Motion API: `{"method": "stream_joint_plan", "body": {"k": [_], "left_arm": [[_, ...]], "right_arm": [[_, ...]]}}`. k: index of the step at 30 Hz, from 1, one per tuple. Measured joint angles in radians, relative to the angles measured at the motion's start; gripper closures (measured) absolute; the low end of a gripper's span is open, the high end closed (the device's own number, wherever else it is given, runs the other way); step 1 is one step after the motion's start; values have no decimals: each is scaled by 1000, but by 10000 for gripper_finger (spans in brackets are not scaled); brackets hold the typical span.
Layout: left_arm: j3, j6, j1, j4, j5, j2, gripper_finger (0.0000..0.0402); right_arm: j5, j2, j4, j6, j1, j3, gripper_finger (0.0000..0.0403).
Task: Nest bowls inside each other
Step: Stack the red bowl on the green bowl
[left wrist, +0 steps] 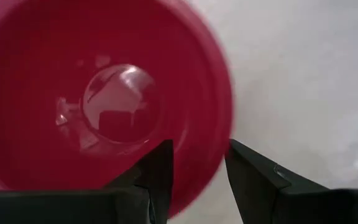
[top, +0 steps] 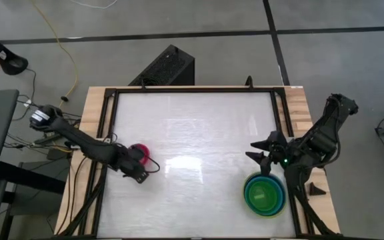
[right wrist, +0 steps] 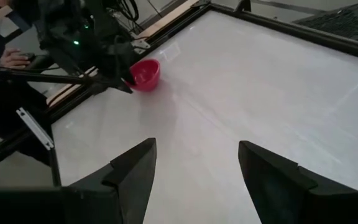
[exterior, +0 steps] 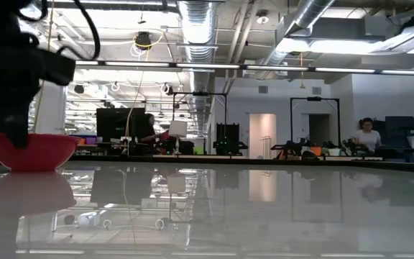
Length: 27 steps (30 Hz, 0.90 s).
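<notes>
The small magenta pink bowl (top: 141, 153) stands upright on its base near the table's left edge, also seen in the low view (exterior: 31, 151) and from across the table (right wrist: 145, 73). My left gripper (left wrist: 197, 155) hangs over its near rim, open and pointing steeply down. One finger (left wrist: 159, 169) is inside the bowl and the other (left wrist: 248, 174) outside; I see no touch. At the right near corner stands a stack of nested bowls (top: 265, 195), lime green, teal and light blue. My right gripper (right wrist: 197, 168) waits open, raised just beyond that stack (top: 264, 155).
A black rail frame (top: 112, 127) borders the white tabletop, with wooden strips outside it. A black box (top: 169, 67) sits on the floor past the far edge. The white surface (top: 205, 147) between the pink bowl and the stack is bare.
</notes>
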Motion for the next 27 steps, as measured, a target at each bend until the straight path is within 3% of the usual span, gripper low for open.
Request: {"method": "stream_joint_plan", "body": {"k": [7, 12, 15, 27], "left_arm": [[4, 59, 10, 30, 42, 133, 281], [48, 149, 11, 118, 18, 137, 379], [115, 233, 19, 157, 3, 120, 393], [262, 531, 178, 764, 197, 140, 401]], "right_arm": [[-22, 0, 11, 0, 0, 0, 138], [-22, 0, 12, 0, 0, 0, 138], [-20, 0, 11, 0, 0, 0, 138], [-4, 0, -11, -1, -34, 0, 138]]}}
